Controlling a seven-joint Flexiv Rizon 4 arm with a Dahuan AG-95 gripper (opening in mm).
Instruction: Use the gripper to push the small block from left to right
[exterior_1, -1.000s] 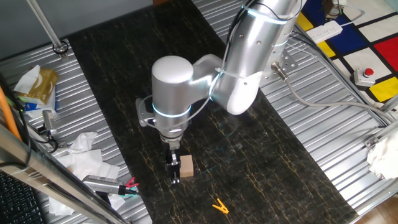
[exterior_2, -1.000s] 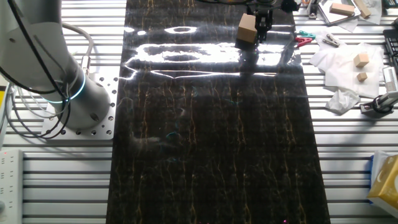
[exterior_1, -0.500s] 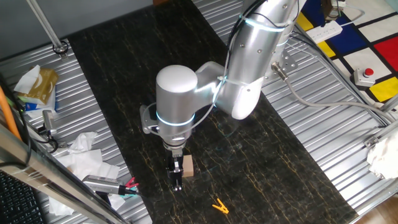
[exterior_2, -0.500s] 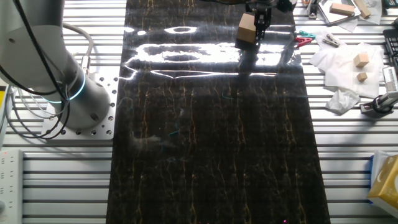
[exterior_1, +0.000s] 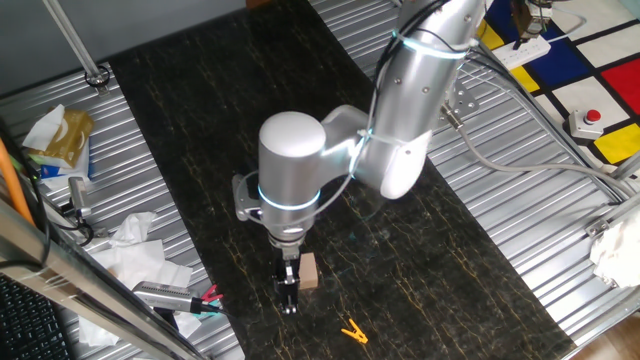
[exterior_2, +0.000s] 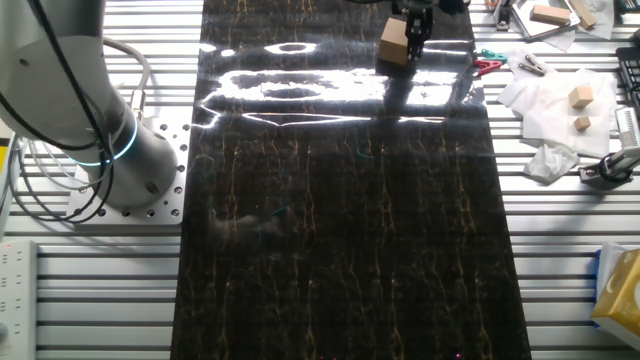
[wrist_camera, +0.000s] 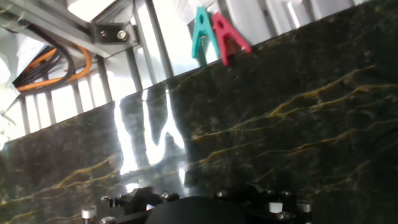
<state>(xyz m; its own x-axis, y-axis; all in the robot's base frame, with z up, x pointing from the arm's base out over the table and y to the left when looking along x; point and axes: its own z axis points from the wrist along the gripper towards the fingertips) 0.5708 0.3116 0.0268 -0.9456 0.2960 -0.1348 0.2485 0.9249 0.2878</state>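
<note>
The small block (exterior_1: 307, 270), a light-tan wooden cube, sits on the dark marble mat near its front-left part. The gripper (exterior_1: 289, 292) points down with its black fingers open, touching the block's left side. In the other fixed view the block (exterior_2: 393, 42) is at the mat's far edge with the gripper (exterior_2: 416, 33) against its right side. The hand view shows the gripper's dark base at the bottom and the mat (wrist_camera: 280, 124); the block is out of view there.
A tiny orange clip (exterior_1: 352, 331) lies on the mat in front of the block. Red and teal clips (wrist_camera: 217, 34) and crumpled tissue (exterior_1: 130, 245) lie just off the mat's edge. The second arm's base (exterior_2: 120, 160) stands on the slatted metal table.
The arm has shifted a little to the right and forward in the first fixed view, and the block has slid a short way with the gripper.
</note>
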